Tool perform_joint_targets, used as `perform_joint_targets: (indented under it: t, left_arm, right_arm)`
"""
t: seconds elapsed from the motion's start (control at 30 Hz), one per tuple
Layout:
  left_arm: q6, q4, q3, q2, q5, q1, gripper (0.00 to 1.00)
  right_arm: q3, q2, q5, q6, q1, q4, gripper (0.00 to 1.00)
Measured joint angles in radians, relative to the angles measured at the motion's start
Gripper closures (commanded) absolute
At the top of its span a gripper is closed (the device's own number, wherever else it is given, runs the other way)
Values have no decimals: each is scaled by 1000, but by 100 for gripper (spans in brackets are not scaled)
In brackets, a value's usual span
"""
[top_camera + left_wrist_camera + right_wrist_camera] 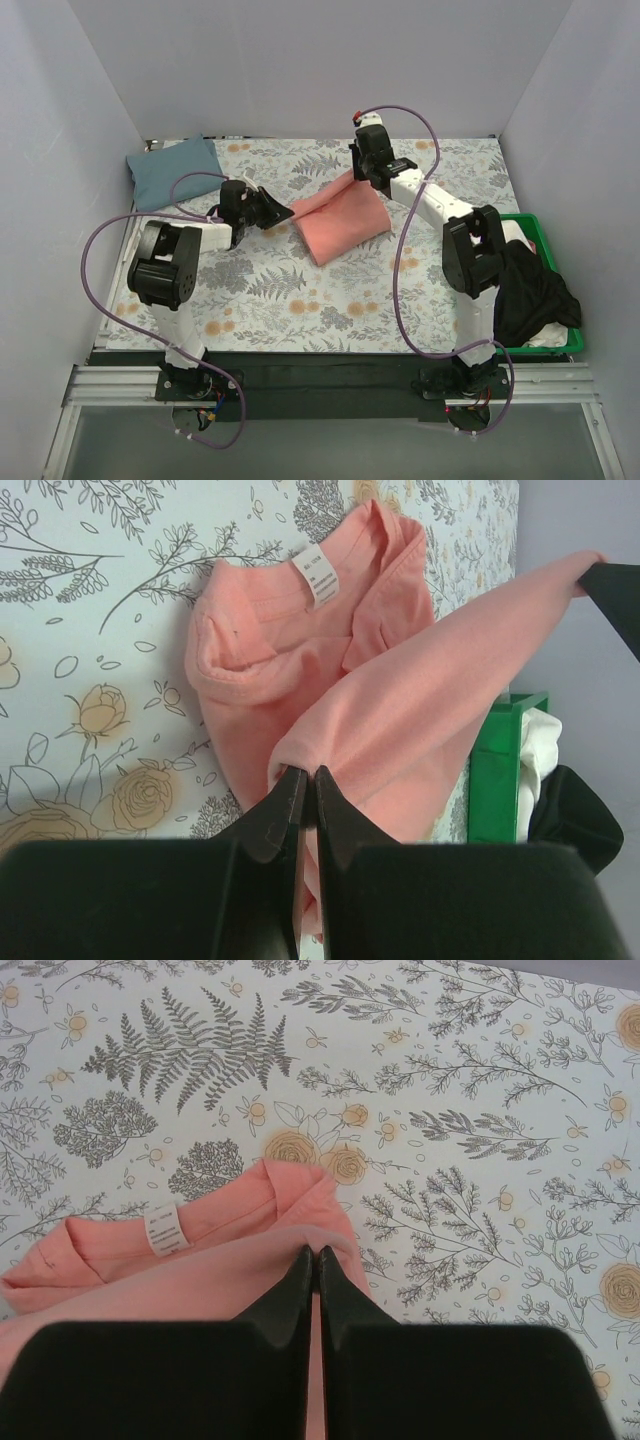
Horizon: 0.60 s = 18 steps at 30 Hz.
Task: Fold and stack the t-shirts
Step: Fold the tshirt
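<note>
The coral-pink t-shirt (340, 220) lies partly folded in the middle of the floral cloth, its collar and white label (318, 575) facing up. One edge is lifted and stretched between both grippers. My left gripper (285, 213) is shut on the near-left corner of that edge (305, 770). My right gripper (352, 172) is shut on the far corner (315, 1252), above the collar end. The slate blue-grey t-shirt (172, 170) lies folded at the far left corner of the table, apart from both grippers.
A green plastic bin (545, 345) stands at the right edge, holding black (530, 295) and white clothes. The grey floral-print cloth (290, 290) covers the table. Walls close in on the left, back and right.
</note>
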<state>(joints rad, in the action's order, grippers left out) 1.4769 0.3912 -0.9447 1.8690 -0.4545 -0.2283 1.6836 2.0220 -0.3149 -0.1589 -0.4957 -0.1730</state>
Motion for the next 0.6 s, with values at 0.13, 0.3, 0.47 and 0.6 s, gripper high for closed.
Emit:
perform_joint_targets:
  t: [0.13, 0.3, 0.47, 0.6]
  left_arm:
    - [3, 8, -21, 34, -3, 10, 100]
    - [0, 14, -49, 72, -2, 24, 20]
    - [-20, -18, -53, 56, 53, 40, 13]
    - [-60, -67, -51, -18, 100, 44, 12]
  right_arm:
    - [21, 18, 6, 0, 4, 2, 99]
    - [60, 63, 8, 1, 6, 5, 55]
    - [74, 63, 12, 5, 14, 4, 22]
    - [57, 14, 34, 11, 18, 2, 23]
